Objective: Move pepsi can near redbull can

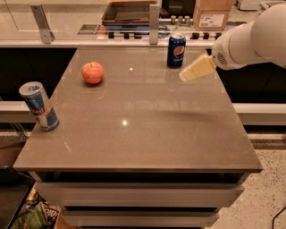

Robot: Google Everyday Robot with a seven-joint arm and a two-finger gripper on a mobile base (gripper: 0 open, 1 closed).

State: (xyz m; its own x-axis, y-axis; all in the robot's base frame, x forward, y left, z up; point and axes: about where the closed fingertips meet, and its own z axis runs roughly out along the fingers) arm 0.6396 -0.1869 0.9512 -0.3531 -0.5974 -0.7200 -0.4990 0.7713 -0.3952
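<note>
The pepsi can (176,50), dark blue with a round logo and silver top, stands upright at the far edge of the brown table (134,134), right of centre. The redbull can (39,106), slim with blue and silver panels, stands upright at the table's left edge. My gripper (184,77), pale cream fingers on a white arm, comes in from the right. It hovers above the table just right of and in front of the pepsi can, not touching it, and holds nothing.
A red apple (92,73) sits on the far left part of the table. A counter behind holds a dark tray (129,11), a cardboard box (213,13) and metal posts (154,18). The floor shows at the lower right.
</note>
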